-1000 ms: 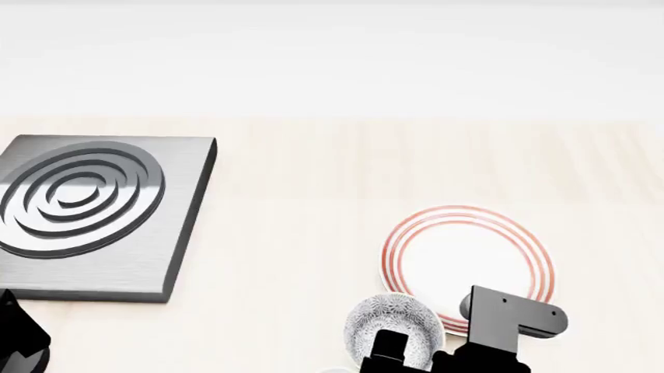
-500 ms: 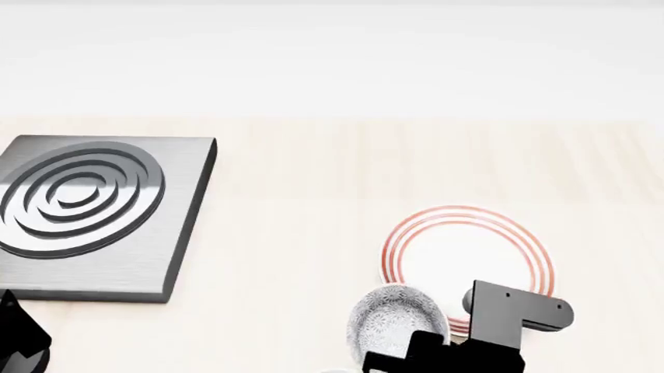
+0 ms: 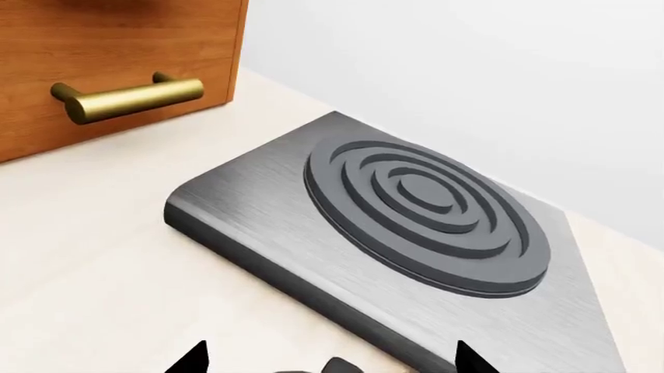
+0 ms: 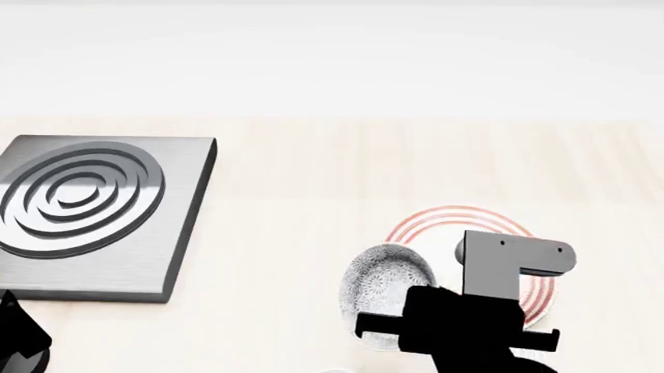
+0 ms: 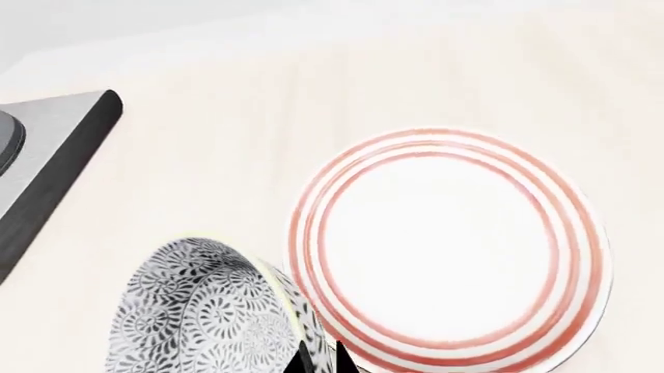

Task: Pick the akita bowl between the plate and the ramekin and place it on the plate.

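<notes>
Right gripper [image 4: 400,326] clamped on akita bowl [image 4: 382,284] rim, lifted and tilted just left of plate [image 5: 446,241]. Carry right, level, lower centrally. Left jaws are open and empty.

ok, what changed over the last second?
The right gripper has lifted the bowl by its rim, tilting it and carrying it up toward the plate; the right arm now covers more of the plate. The plate, burner block and left gripper stayed put.
</notes>
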Controlling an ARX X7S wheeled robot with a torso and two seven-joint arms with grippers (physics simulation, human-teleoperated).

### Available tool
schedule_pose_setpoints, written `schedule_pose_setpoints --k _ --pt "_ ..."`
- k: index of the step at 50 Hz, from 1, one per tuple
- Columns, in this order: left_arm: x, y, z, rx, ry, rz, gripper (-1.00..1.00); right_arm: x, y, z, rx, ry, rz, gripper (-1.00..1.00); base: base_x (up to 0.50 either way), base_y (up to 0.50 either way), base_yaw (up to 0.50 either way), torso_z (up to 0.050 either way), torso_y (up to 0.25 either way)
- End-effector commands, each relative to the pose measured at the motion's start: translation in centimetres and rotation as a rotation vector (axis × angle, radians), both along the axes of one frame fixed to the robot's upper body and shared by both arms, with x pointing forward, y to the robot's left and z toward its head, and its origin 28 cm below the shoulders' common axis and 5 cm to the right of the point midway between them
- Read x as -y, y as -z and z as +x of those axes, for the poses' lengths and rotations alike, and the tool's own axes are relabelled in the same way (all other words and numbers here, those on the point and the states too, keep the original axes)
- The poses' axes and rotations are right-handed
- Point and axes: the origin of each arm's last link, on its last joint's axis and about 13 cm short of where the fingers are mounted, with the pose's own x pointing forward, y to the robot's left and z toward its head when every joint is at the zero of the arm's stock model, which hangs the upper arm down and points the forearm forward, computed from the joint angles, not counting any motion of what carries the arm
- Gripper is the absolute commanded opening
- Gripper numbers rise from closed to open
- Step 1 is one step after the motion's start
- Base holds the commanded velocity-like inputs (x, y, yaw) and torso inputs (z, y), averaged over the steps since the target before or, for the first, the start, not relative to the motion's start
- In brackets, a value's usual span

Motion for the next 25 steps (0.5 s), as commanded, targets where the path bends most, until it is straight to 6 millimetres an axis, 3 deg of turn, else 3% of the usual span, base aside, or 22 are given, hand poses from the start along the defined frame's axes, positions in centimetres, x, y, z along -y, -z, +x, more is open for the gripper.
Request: schedule_pose_setpoints --k 1,25 --pt "0.0 0.0 0.0 0.000 0.000 -0.001 1.00 0.3 -2.2 1.0 0.046 -0.011 -0.014 -1.00 0.00 0.00 0.00 0.000 0.000" --pt "0.0 0.0 0.0 -0.001 -0.001 -0.002 1.00 1.8 -6.0 5.9 0.060 0.043 -0.024 -1.00 0.00 0.00 0.00 0.000 0.000"
